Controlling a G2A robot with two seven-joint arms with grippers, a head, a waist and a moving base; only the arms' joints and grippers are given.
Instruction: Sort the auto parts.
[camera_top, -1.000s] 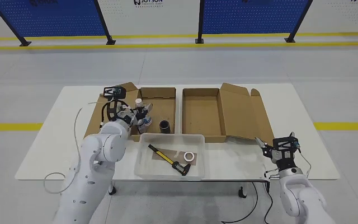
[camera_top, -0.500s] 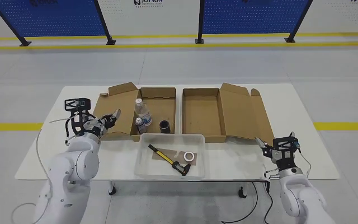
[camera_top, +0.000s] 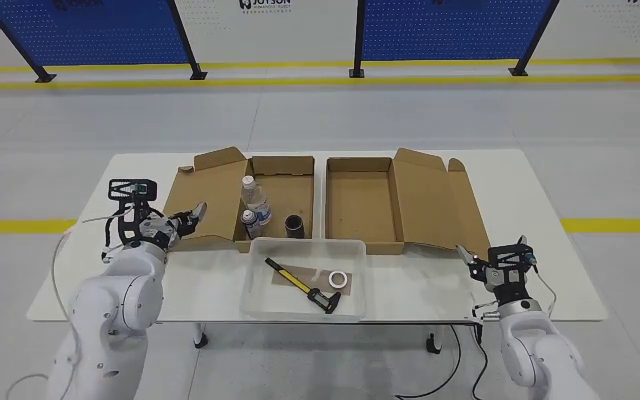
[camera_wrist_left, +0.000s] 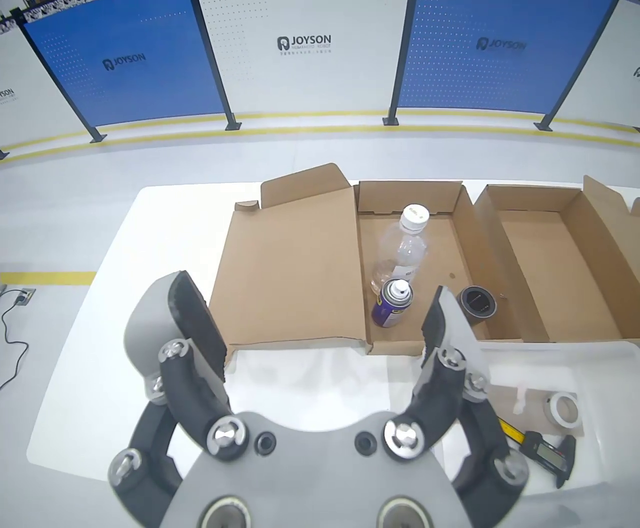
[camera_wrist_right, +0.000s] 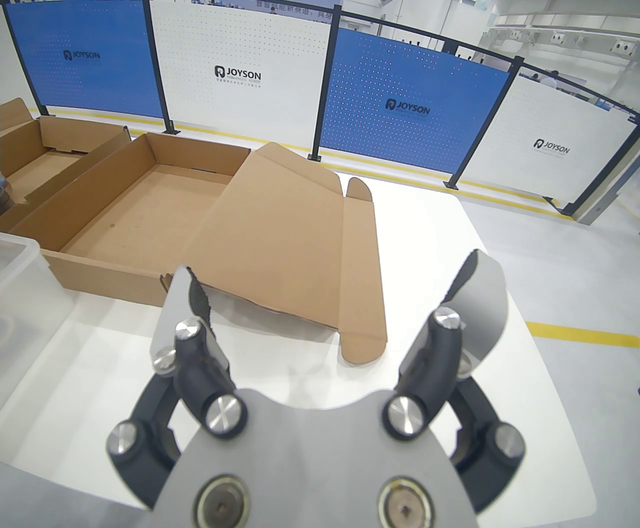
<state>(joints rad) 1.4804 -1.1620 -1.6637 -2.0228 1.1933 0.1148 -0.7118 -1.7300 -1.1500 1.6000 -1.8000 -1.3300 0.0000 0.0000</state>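
The left gripper (camera_top: 188, 218) is hanging over the table (camera_top: 420, 285) off the outer side of the left box (camera_top: 290, 190), by its opened lid. Its jaws are standing wide apart and are gripping nothing. The right gripper (camera_top: 492, 256) is hanging near the table's right front corner, spread equally wide and equally empty.

Hidden or unclear parts:
- In the left wrist view the left gripper (camera_wrist_left: 310, 290) is covering the near part of the bin (camera_wrist_left: 550, 360), and one finger linkage is hiding part of the caliper (camera_wrist_left: 542, 445).
- That view's edge is cutting off the bin's right side and the right box (camera_wrist_left: 550, 260).
- In the right wrist view the right gripper (camera_wrist_right: 328, 265) is screening part of the table (camera_wrist_right: 450, 300).
- There the bin is showing only a corner and the left box only a strip.
- The nature of the cylinder (camera_wrist_left: 478, 302) is remaining hard to make out.

Parts:
- A clear bottle (camera_top: 250, 195) with a white cap and a blue can (camera_top: 251, 224) with a white nozzle are standing side by side in the left box, apparently upright.
- The short black cylinder (camera_top: 294, 225) is sitting at that box's near right corner.
- The right box (camera_top: 358, 205) is lying open beside the left box.
- The clear bin (camera_top: 300, 241) is sitting in front of both boxes.
- Inside the bin, the yellow-and-black caliper (camera_top: 300, 283) is lying diagonally.
- A white ring (camera_top: 339, 279) is resting apart from the caliper.
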